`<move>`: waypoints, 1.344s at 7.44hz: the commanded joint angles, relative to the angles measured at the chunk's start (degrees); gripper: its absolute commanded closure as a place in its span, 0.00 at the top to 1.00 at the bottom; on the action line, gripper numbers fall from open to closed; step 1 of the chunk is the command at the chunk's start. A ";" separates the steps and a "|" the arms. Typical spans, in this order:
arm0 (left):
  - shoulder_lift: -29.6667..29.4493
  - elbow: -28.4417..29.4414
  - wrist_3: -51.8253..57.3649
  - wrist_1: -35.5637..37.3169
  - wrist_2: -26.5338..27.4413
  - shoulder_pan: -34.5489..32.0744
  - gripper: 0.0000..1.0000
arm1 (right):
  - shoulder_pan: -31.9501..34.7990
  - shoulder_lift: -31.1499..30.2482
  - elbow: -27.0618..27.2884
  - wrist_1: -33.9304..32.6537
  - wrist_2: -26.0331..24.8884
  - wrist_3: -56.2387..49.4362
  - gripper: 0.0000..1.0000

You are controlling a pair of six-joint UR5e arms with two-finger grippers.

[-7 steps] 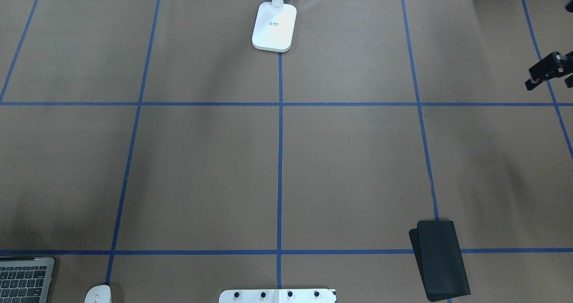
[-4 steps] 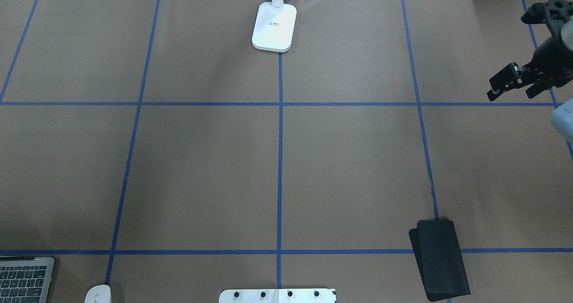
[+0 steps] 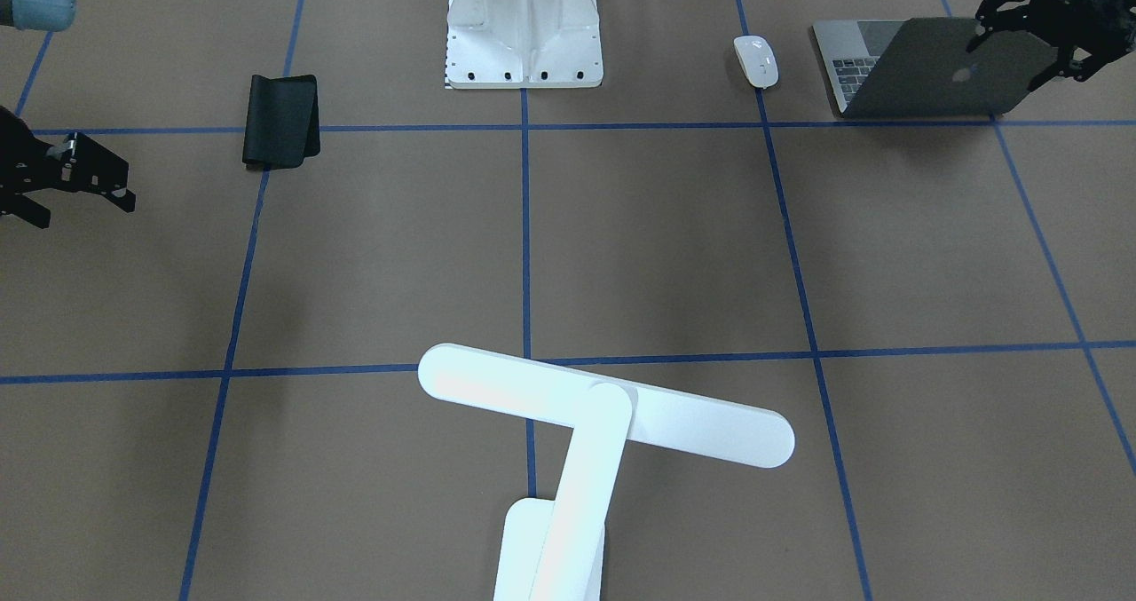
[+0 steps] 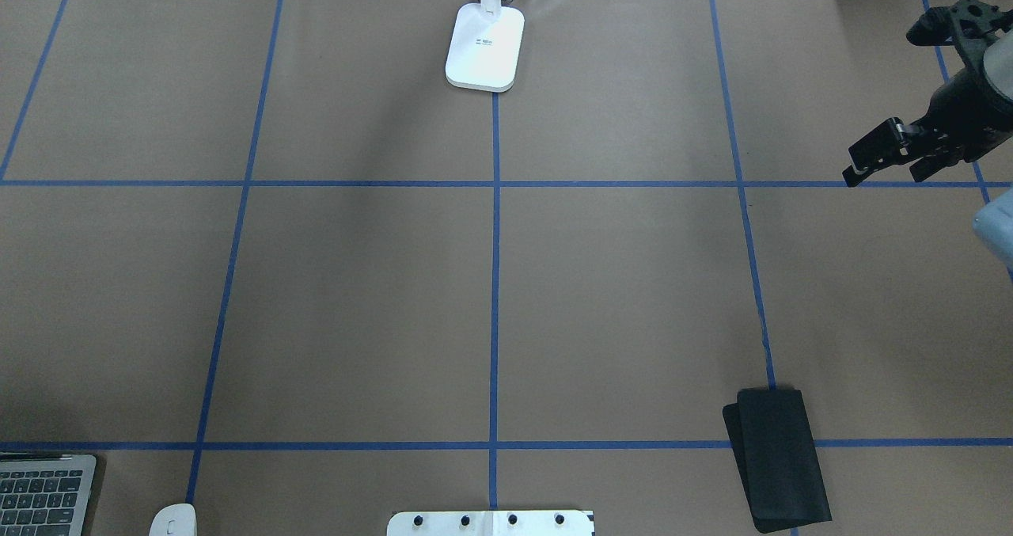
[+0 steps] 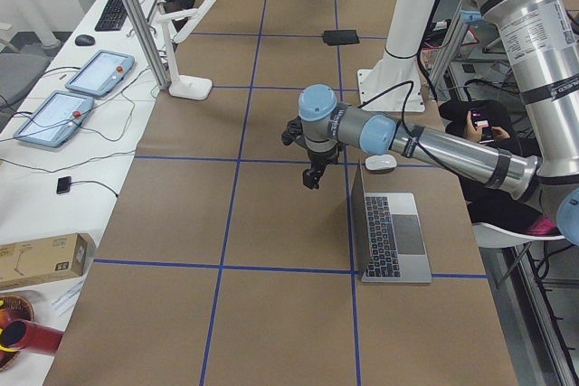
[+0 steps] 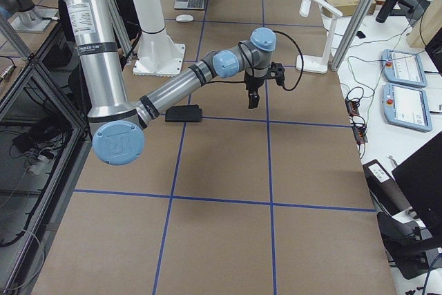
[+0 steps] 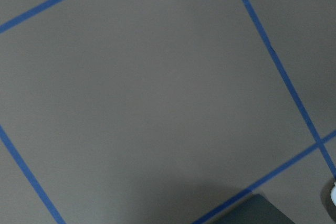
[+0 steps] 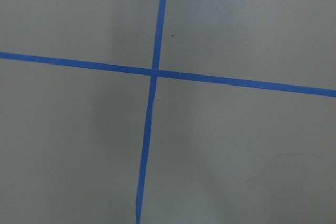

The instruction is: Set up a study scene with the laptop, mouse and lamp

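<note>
The laptop [image 3: 923, 73] stands open near the robot's base on its left side, lid and logo facing the front camera; only its keyboard corner [image 4: 43, 492] shows in the overhead view. My left gripper [image 3: 1021, 37] hovers open beside the lid's top edge, holding nothing, and appears in the left view [image 5: 310, 174] just off the lid. The white mouse [image 3: 756, 60] lies next to the laptop. The lamp [image 3: 606, 404] stands at the far middle edge on its base [image 4: 485, 47]. My right gripper [image 4: 880, 173] hangs open and empty over the right side.
A folded black pad [image 4: 779, 461] lies near the robot's right front. The white ribbed pedestal [image 3: 524, 24] stands at the near middle edge. Brown paper with blue tape lines [image 4: 495, 283] covers the table. Tablets and cables lie beyond the far edge.
My right gripper has come in from the right edge, moving left toward the table's middle and slightly nearer. Lamp, laptop, mouse and pad have stayed put.
</note>
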 commanded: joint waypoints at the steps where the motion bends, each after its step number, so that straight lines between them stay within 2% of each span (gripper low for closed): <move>1: 1.86 -1.36 1.53 0.05 -4.76 3.80 1.00 | -0.07 -0.10 0.23 0.00 0.29 0.01 1.00; 3: 3.69 -1.36 4.67 -0.04 -4.86 8.11 1.00 | -0.07 -0.10 0.23 0.00 0.29 -0.26 1.00; 10: 6.70 -1.01 21.27 0.22 -3.37 11.02 0.98 | 0.01 0.42 0.76 0.00 0.03 -0.61 1.00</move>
